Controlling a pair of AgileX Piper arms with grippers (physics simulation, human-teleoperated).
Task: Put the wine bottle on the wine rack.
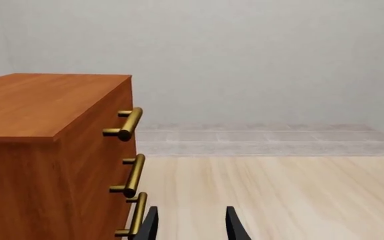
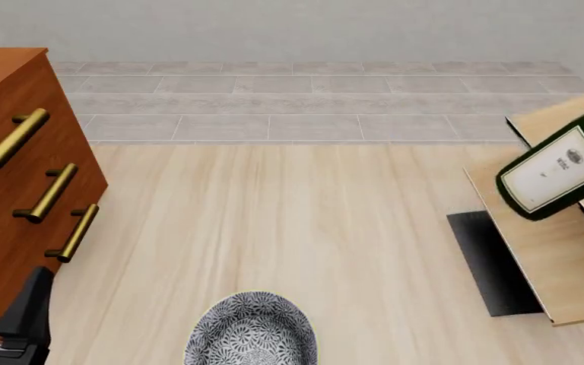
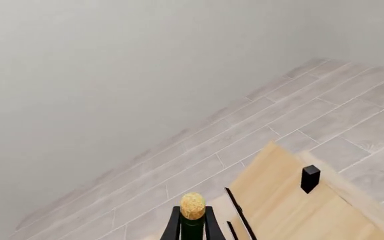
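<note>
On your far left stands the reddish-brown cabinet [image 2: 8, 175], its three brass handles [image 2: 46, 193] facing toward the middle of the table [image 2: 292, 220]. Your left gripper [image 1: 190, 227] hovers low beside that cabinet; in the left wrist view its two dark fingers are spread with bare tabletop showing between them, holding nothing, and in the front view only a dark part of that arm shows at the lower left corner. Moving right, a patterned blue-and-white bowl [image 2: 252, 331] sits at the near edge of the table, well apart from everything else. Further right lies the wine rack [image 2: 535, 258], its tan slanted panels rising from a black base plate [image 2: 487, 262] (the rack runs off the right edge of the front view). The wine bottle [image 2: 566, 171] is tilted over the rack's panels, base and white label toward you; you cannot tell whether it touches the wood. In the right wrist view, your right gripper [image 3: 193, 225] has its fingers closed against the bottle's neck just below the cork [image 3: 193, 205].
</note>
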